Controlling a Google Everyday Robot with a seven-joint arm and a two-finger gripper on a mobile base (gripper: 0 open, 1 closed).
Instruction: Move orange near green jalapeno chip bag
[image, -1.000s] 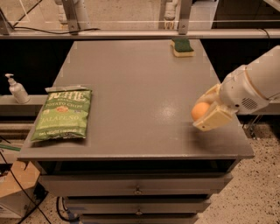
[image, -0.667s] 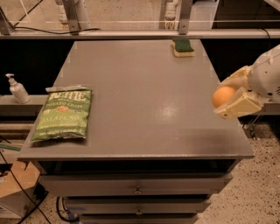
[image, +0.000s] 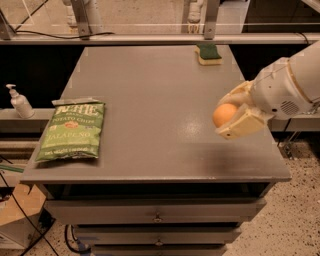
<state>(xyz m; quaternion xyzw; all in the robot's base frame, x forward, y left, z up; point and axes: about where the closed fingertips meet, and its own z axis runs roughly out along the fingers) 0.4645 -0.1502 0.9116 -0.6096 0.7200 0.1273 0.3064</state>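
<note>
Arm: the white, rounded robot arm (image: 285, 90) comes in from the right edge and reaches to the left over the right part of the grey rectangular worktop (image: 150, 100).
Gripper: the beige two-finger gripper (image: 223, 117) is at the end of the arm, above the right side of the worktop and nearer to its front edge than to its back edge.
Fingers: the fingers (image: 241, 124) are closed on the small round orange fruit (image: 224, 113), one in front of it and one behind it.
Orange: it is held in the gripper and seems to be lifted from the surface. It is well apart from the chip bag.
Chip bag: the flat green crinkly jalapeno chip bag (image: 72, 131) lies flat at the front left of the worktop, with its silvery seam toward the back.
Sponge: the green-and-yellow rectangular sponge (image: 208, 53) lies at the back edge of the worktop, to the right.
Bottle: a small white pump bottle (image: 20, 102) stands on a ledge left of the worktop.
Change: against the picture of 0.7 s ago, the gripper and the orange are now more to the left, further in over the worktop. The chip bag and the sponge lie as before.
</note>
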